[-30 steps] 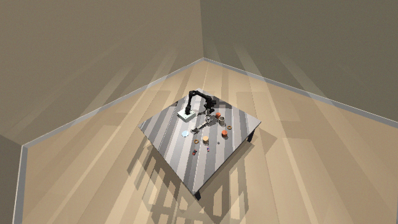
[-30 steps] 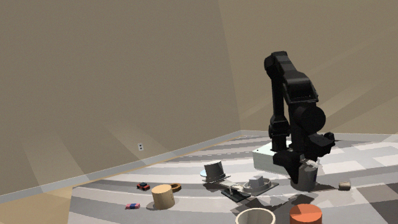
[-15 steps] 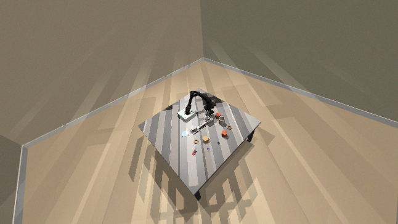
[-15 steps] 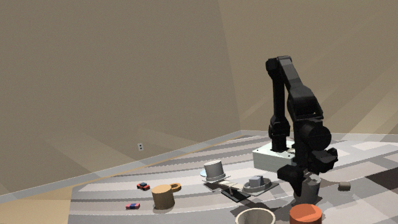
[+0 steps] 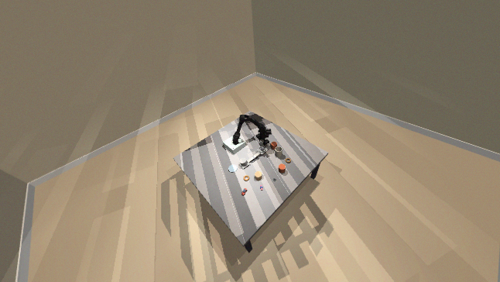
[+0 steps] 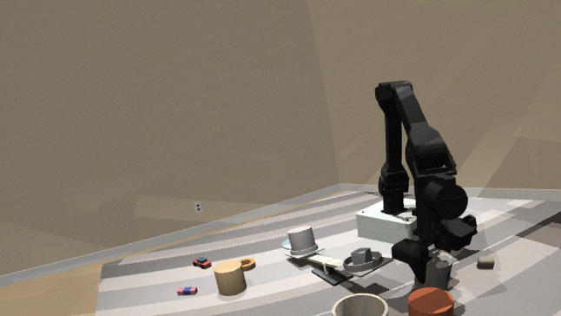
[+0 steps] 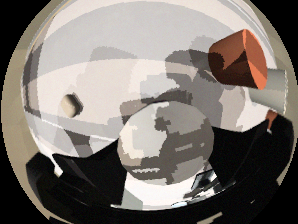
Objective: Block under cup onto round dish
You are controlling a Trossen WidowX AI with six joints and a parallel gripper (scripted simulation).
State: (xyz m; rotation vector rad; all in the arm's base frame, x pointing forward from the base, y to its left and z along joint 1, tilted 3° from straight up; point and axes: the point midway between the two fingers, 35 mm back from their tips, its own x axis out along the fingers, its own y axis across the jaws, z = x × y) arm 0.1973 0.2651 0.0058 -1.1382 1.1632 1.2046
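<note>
The small balance (image 6: 328, 266) (image 5: 254, 157) stands in the middle of the table. One grey cup (image 6: 302, 240) (image 5: 243, 162) stands upside down on its left pan. The right pan (image 6: 377, 262) is bare of a cup, and a grey block (image 6: 361, 255) sits on it in the open. My gripper (image 6: 431, 261) (image 5: 264, 146) is shut on the other grey cup (image 6: 439, 276) (image 7: 165, 141) and holds it low, just above the table, to the right of the balance. The pale blue round dish (image 6: 285, 246) (image 5: 232, 168) lies behind the left cup.
A red-brown cylinder (image 6: 431, 302) (image 7: 236, 59) and an open grey pot (image 6: 359, 306) stand close in front of the held cup. A tan cylinder (image 6: 230, 278), an orange ring (image 6: 247, 263), a toy car (image 6: 201, 262), a pink-blue piece (image 6: 187, 290) and a small tan lump (image 6: 485, 261) lie around. The arm's white base (image 6: 382, 225) is behind.
</note>
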